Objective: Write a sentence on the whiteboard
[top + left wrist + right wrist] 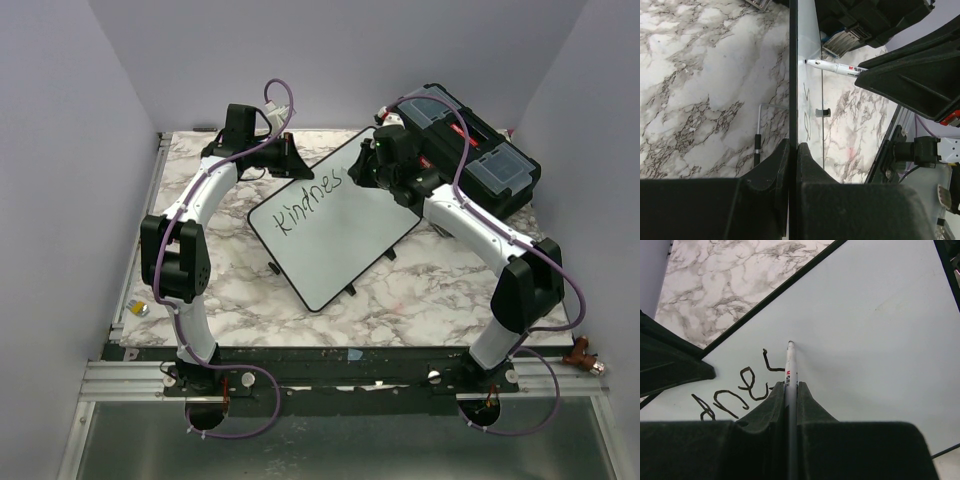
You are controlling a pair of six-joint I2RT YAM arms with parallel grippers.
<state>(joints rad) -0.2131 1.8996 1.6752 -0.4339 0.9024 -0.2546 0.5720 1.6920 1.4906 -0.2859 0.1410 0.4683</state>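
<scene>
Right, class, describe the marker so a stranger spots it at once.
Find the whiteboard on the marble table. At the end of its black lettering, the right gripper clamps a slim marker. Its white barrel stands out against the black fingers.

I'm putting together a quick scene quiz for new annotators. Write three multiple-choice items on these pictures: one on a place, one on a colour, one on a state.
1. Where does the black toolbox stand?
A) at the table's far right, beyond the whiteboard
B) at the near left corner
C) on the whiteboard

2. What colour is the lettering?
A) red
B) blue
C) black

3. How are the right fingers?
A) spread above the board
B) closed on the white marker
C) closed on the toolbox lid

Answers:
1 A: the top view shows it past the board's far right edge.
2 C: the top and right wrist views both show black strokes.
3 B: the right wrist view shows the marker pinched between them, tip at the board.
</scene>
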